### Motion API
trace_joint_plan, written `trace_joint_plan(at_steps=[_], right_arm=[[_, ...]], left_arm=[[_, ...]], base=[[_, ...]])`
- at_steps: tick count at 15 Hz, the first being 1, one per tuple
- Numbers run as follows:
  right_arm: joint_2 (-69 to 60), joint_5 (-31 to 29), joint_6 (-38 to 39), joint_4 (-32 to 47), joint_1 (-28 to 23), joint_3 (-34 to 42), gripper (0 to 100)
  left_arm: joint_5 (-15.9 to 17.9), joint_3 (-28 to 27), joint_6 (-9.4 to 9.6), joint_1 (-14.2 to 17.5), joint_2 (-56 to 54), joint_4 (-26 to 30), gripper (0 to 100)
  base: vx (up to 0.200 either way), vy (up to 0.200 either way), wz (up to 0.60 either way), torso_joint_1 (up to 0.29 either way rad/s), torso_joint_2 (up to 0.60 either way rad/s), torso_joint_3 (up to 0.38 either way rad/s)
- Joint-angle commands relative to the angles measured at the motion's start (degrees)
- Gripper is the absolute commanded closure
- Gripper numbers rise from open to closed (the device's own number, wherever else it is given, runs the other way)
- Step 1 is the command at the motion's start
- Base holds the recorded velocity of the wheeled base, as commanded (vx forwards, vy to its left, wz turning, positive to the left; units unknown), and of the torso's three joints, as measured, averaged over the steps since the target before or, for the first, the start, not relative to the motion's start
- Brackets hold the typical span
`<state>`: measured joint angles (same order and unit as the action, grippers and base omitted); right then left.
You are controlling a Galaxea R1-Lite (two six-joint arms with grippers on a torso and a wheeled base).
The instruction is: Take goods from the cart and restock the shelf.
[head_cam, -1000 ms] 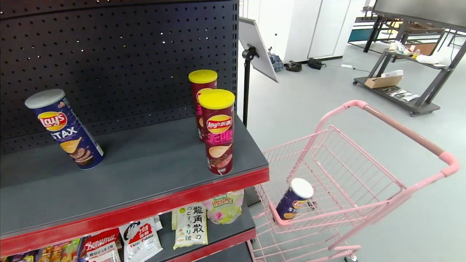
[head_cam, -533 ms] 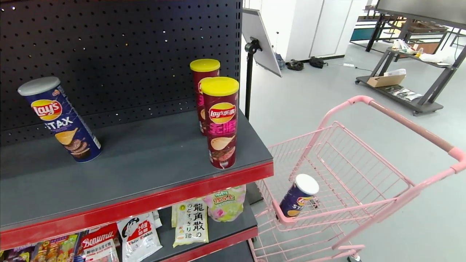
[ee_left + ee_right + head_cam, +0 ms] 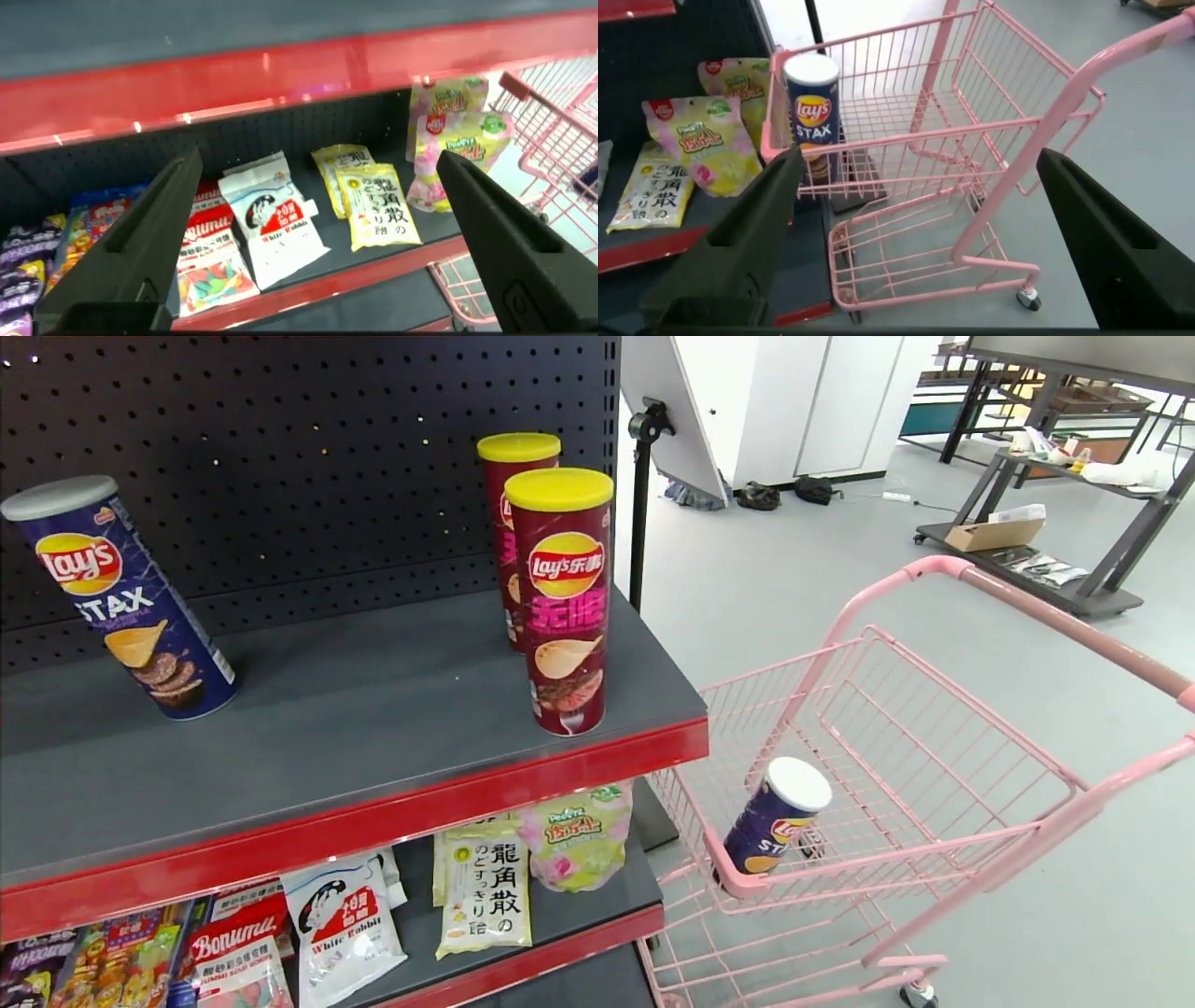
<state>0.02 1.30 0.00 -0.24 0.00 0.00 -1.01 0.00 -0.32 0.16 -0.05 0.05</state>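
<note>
Chips can standing in cart corner, beyond right gripper, jaws apart.

White board on black stand

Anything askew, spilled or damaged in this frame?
Nothing spilled or damaged. The white packet on the lower shelf lies skewed beside its neighbours; the blue can in the cart stands upright.
</note>
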Motion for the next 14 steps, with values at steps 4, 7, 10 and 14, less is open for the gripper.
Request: trace_joint_plan(at_steps=[4,7,10,14], right_arm=[[0.06,0.01,-0.09,-0.02,0.00,0.00,0],[0.15,0.37,-0.44,-0.02,0.09,0.00,0],[2.00,-0.07,0.70,-0.11,-0.35,0.00,0],[36.98,4.76,9.40,-0.64,2.46,-31.11,0]], left_arm=[[-0.04,0.00,-0.03,0.02,0.05,-0.05,0],[-0.04,0.00,-0.03,0.02,0.05,0.04,0],[-0.04,0.00,-0.03,0.02,0.05,0.04,0],[-0.04,0.00,0.05,0.02,0.05,0.04,0]], base=[[0.000,0.000,0.00,-0.182,0.53,0.353],[0.000,0.000,0.00,-0.116,0.40,0.271],[0.000,0.000,0.00,-0.023,0.08,0.050],[0.000,0.000,0.00,0.000,0.00,0.000]])
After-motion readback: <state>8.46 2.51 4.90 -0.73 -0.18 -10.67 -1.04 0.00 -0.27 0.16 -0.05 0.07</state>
